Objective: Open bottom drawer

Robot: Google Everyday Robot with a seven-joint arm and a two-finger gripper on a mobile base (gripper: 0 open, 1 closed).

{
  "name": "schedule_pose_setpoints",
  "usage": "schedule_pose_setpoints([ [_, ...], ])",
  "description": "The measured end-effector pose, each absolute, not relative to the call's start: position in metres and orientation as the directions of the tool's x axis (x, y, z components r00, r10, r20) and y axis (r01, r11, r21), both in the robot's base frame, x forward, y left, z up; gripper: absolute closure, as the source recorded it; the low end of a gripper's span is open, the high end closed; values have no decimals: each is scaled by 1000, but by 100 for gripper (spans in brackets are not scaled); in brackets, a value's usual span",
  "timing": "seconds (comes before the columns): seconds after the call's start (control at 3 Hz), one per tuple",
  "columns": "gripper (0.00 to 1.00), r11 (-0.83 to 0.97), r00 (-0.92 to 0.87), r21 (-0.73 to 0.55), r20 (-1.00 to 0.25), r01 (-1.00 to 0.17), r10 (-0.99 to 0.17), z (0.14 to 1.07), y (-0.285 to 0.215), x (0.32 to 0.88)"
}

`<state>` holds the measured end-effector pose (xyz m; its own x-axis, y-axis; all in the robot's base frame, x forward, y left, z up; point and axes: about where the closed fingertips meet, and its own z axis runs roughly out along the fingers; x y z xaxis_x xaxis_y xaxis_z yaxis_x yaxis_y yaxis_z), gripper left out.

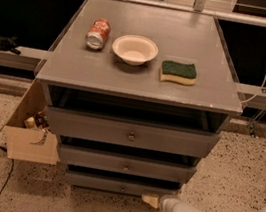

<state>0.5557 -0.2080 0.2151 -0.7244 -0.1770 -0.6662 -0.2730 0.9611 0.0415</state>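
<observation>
Speckled floor [244, 167], grey cabinet [142, 81], and lowest in it the narrow flat grey bottom drawer [95, 182], small round metal knob [122, 188] at centre. The cream-tipped gripper [150, 200] hovers low, just right of the knob; open or closed, cannot tell. Looks like the approach step: next it must align on the knob, clamp, pull straight out.

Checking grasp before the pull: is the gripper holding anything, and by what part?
Cannot be told. The gripper sits by the bottom drawer front, right of its knob.
</observation>
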Motion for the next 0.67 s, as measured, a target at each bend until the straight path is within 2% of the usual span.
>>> schedule_pose_setpoints([
  [0.33,0,952,-684,-30,-688,-305,-241,219,-205,562],
  [0.67,0,923,-622,-158,-697,-352,-356,213,-203,570],
])
